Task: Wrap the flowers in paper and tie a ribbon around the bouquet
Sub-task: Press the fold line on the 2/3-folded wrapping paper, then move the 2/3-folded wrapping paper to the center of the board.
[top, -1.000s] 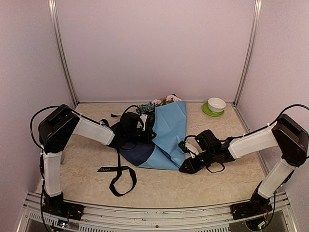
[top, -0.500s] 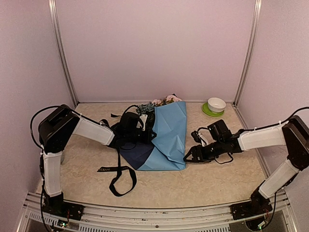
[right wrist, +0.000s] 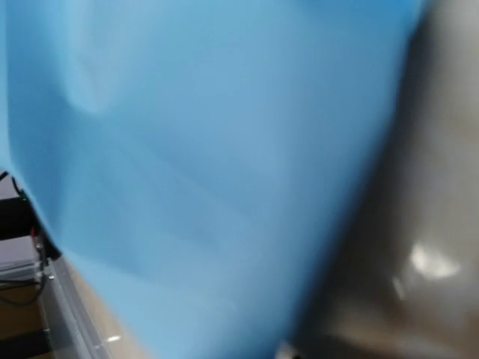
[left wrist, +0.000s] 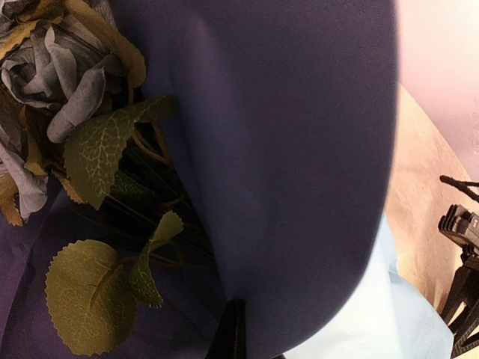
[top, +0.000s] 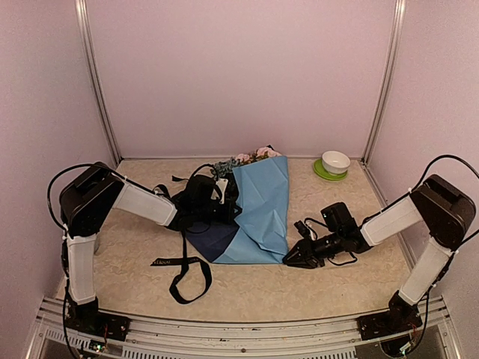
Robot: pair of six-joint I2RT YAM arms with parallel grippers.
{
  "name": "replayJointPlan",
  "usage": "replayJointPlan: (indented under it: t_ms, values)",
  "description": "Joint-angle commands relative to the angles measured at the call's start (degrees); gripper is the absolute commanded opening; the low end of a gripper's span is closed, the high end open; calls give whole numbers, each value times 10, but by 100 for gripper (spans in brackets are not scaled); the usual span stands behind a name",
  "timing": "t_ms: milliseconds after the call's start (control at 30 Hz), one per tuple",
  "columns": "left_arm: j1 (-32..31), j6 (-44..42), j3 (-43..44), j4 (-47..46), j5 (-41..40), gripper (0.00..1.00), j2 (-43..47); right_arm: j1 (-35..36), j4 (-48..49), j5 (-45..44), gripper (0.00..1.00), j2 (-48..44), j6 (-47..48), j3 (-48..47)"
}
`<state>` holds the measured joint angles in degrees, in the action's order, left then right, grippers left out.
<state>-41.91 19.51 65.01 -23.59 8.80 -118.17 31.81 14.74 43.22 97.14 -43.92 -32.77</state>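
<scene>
**Blue paper folded over the stems, both grippers at its edges**

A long, floppy black ribbon (top: pixel 172 262) is lying in loose loops on the beige speckled table (top: pixel 337 284), nearest the arm bases and left of centre. One flat stretch is carrying pale lettering, too small to read.

Just beyond it, the right gripper (top: pixel 293 259) is sitting low at the near right corner of the thin sheet of paper (top: pixel 263 202), light blue on one face and navy on the other. Its wrist camera is showing mostly blurred light blue paper (right wrist: pixel 187 164), so I cannot tell how its fingers are standing or whether they are touching the sheet.

Farther in, the left gripper (top: pixel 224 203) is resting at the paper's left edge, fingers (left wrist: pixel 233 333) pressed together. The navy face (left wrist: pixel 299 149) is running down to their tip, seemingly pinched there.

The bunch of pale pink roses and blue-grey hydrangea (top: pixel 253 156) is lying partly under the sheet, with blooms poking out at its far end and green leaves (left wrist: pixel 97 149) showing beside the navy fold.

At the far right, well apart, a white bowl (top: pixel 336 160) is sitting on a green plate (top: pixel 323 173).
</scene>
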Motion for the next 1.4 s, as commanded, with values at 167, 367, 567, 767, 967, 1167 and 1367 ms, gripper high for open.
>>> replayJointPlan:
  t_ms: [167, 367, 567, 767, 967, 1167, 1367]
  values:
    - [3, 8, -22, -21, 4, 0, 1, 8, 39, 8, 18, -2, -35, 16]
    - [3, 0, -24, -15, 3, 0, 8, -1, 17, -6, 35, -11, -28, 8]
    - [3, 0, -19, -17, 9, 0, 2, -25, 29, -7, 54, -54, -49, 25]
    - [3, 1, -23, -16, 11, 0, 2, -25, 34, -9, 58, -5, -50, -3]
    - [3, -2, -22, -14, 7, 0, 1, -9, 79, 15, 40, 50, -81, -20]
    - [3, -2, -22, -14, 8, 0, 1, 0, 107, 32, 0, 47, -105, -1]
    - [3, 2, -33, -12, -5, 0, 10, 1, 104, 24, 0, 23, -107, 36]
